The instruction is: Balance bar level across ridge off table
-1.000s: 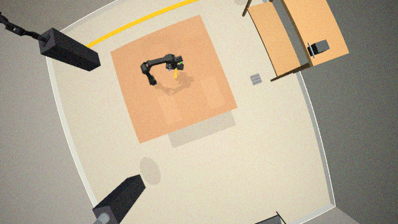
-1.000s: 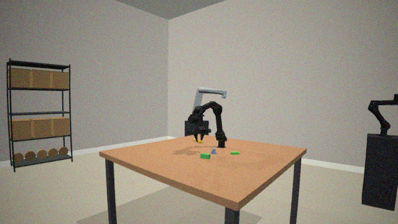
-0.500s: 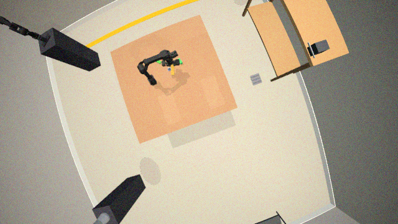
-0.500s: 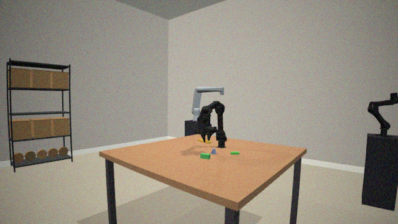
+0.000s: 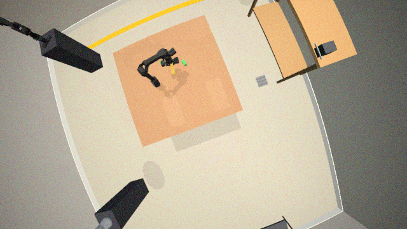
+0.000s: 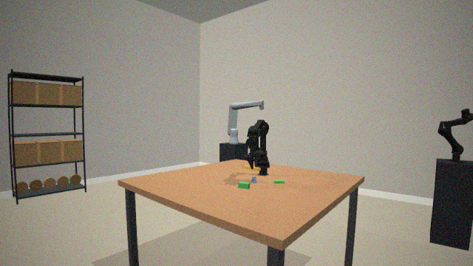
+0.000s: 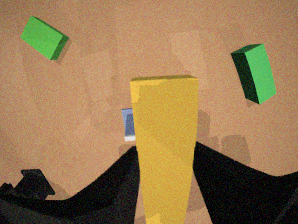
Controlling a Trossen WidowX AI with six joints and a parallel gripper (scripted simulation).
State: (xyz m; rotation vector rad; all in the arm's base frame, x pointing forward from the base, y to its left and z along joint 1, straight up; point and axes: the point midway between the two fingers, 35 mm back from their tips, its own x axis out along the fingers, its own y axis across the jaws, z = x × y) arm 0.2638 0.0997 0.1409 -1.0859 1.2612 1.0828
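Top: your gripper [image 5: 169, 63] [image 6: 253, 165] [image 7: 164, 149] hangs over the table [image 5: 191, 117] [image 6: 236, 203] [image 7: 100, 165], yellow bar [image 5: 173, 69] [image 6: 250, 168] [image 7: 165, 125] projecting. Exterior: the bar is off the blue ridge [image 6: 254, 179] [image 7: 128, 124]. Wrist: your jaws grasp the bar, partly covering the ridge between two green blocks [image 5: 184, 62] [image 6: 244, 185] [image 7: 258, 74].
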